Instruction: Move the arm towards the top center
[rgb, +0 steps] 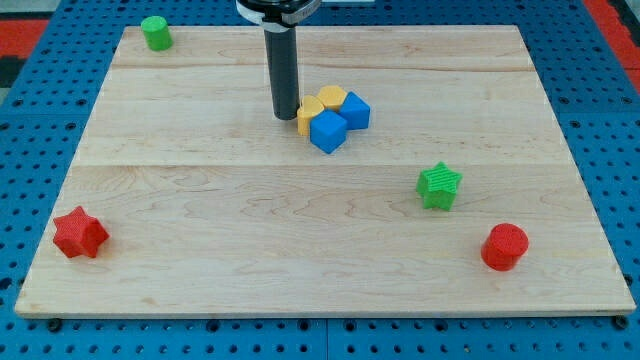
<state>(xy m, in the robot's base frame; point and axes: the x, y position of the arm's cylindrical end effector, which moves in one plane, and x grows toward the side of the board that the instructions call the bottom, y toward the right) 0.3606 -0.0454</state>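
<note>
My tip (286, 116) rests on the wooden board (200, 200) in the upper middle, just left of a tight cluster of blocks. The cluster holds a yellow heart-shaped block (309, 114) nearest the tip, a yellow block (332, 98) behind it, a blue cube (327, 131) in front and a second blue block (355, 110) on the right. The tip looks close to or touching the yellow heart. The dark rod (283, 70) rises straight toward the view's top.
A green cylinder (155, 33) stands at the top left corner. A green star (439, 186) lies right of centre. A red star (79, 232) sits at the bottom left and a red cylinder (504, 246) at the bottom right. Blue pegboard surrounds the board.
</note>
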